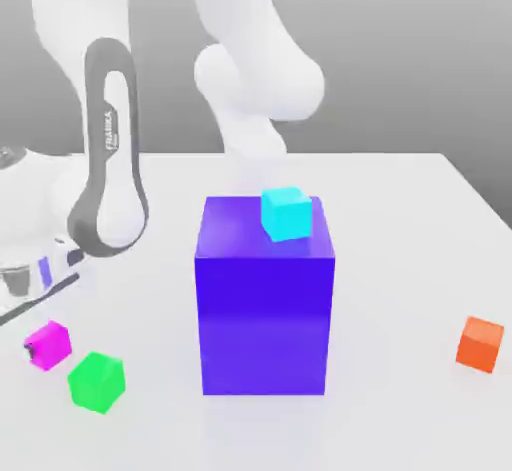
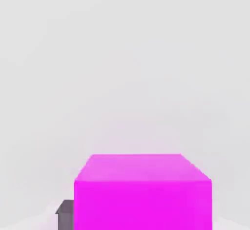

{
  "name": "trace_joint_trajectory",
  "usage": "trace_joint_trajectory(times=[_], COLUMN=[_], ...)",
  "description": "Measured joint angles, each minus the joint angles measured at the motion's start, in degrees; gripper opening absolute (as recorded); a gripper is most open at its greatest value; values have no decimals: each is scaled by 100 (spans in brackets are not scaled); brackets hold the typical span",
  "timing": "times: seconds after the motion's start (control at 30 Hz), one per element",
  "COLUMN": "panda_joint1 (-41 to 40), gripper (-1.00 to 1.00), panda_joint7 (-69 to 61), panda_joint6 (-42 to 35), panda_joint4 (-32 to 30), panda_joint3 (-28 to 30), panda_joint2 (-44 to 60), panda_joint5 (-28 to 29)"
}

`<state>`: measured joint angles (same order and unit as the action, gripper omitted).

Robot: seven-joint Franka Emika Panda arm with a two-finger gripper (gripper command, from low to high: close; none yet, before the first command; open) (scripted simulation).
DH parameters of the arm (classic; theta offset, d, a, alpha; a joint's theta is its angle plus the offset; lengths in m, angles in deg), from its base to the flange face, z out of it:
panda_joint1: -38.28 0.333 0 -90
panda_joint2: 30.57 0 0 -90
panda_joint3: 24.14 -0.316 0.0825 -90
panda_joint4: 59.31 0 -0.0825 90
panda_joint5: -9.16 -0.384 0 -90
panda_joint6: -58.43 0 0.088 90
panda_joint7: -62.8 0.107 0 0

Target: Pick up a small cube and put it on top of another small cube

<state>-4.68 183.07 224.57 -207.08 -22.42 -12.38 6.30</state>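
Note:
The small cube (image 1: 52, 340) is bright magenta and rests on the white table at the exterior view's left, close to the front. My gripper (image 1: 40, 333) is low over it, shut on the small cube. In the hand view the small cube (image 2: 142, 195) sits very near, with a grey fingertip (image 2: 65, 214) against one of its sides. A green cube (image 1: 97, 381) lies just beside it, toward the exterior view's right and a little nearer the front.
A tall blue-violet block (image 1: 265, 299) stands mid-table with a cyan cube (image 1: 286, 213) on its top. An orange cube (image 1: 480, 343) lies at the exterior view's right. The arm's white links rise behind the block.

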Motion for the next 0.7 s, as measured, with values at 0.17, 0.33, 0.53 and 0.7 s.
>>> trace_joint_trajectory(times=[0.17, 0.33, 0.53, 0.7], panda_joint1=[171, 807, 1077, 1103], gripper=[-100, -100, -100, 100], panda_joint7=[287, 1076, 1578, 1626], panda_joint6=[-735, -1245, -916, -471], panda_joint4=[-164, -212, -193, -176], panda_joint3=[-11, -390, -456, -427], panda_joint2=[-901, -1469, -1117, -643], panda_joint5=[156, 235, 395, 456])
